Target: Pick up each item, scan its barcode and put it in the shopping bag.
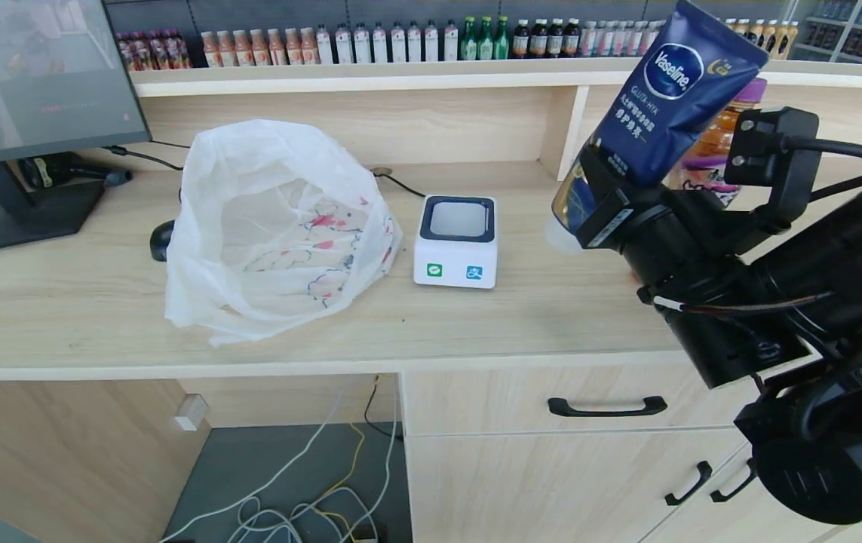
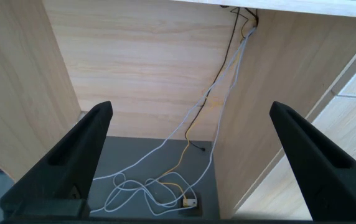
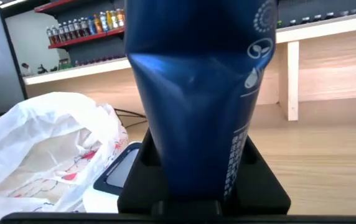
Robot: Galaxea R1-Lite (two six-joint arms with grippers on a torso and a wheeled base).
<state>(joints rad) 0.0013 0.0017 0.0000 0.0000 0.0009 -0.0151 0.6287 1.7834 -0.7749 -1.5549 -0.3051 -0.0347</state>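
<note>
Pale wood-grain counter [image 1: 551,317] ran across the head view, with a small white cube-shaped barcode scanner [image 1: 456,241] standing on it, its dark-framed window facing up. Just to the left of the scanner sat a crumpled white plastic shopping bag [image 1: 272,226] with a faint red and blue print, its mouth open. A black computer mouse [image 1: 161,241] peeked out on the bag's far side from the scanner.

To the right of the scanner and raised above the counter, the right gripper [image 1: 608,200] was clenched around the lower end of a dark blue squeeze tube [image 1: 672,105], which stood tilted. Behind the tube, farther right of the scanner, stood an orange drink bottle with a purple cap [image 1: 713,143].

Far left of the scanner stood a dark flat monitor [image 1: 31,75] on a black stand. Behind the scanner, a raised wooden ledge carried a long row of drink bottles [image 1: 400,41]. Below the scanner were wooden drawers with black handles [image 1: 606,408] and an open recess with loose white and yellow cables [image 1: 310,498] on a grey floor.

The left gripper [image 2: 190,107] hung in front of that recess, its black fingers [image 2: 84,149] spread wide, grasping nothing.
</note>
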